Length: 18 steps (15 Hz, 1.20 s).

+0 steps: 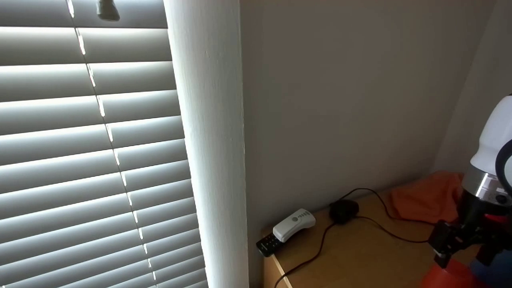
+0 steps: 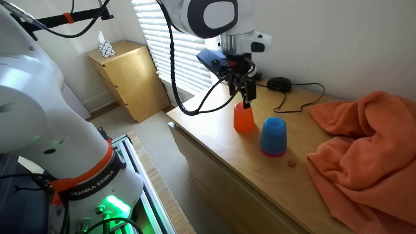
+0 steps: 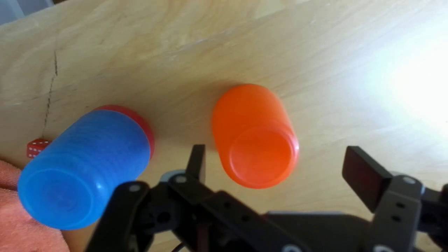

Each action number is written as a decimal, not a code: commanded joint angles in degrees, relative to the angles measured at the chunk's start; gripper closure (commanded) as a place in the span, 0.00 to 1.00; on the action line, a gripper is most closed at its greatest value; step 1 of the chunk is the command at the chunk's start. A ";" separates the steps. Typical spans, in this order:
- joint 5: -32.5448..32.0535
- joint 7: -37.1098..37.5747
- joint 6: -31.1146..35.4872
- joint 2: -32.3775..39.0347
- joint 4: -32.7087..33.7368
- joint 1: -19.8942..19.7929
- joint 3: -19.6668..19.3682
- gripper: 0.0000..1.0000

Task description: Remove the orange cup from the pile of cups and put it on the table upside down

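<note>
The orange cup stands upside down on the light wooden table, apart from the pile. It also shows in the wrist view and at the lower right of an exterior view. The pile of cups, a blue cup over a pink-red rim, stands upside down beside it; it is at the left of the wrist view. My gripper is open and empty above the orange cup. The cup's base shows between the two fingers, nearer the left one, with gaps on both sides.
A red die lies near the pile. A crumpled orange cloth covers one end of the table. A black device with a cable lies by the wall. A white remote and a black remote lie at the table's end.
</note>
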 commanded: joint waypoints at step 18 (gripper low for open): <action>-5.23 7.77 -11.62 -16.19 -2.30 -1.61 1.09 0.00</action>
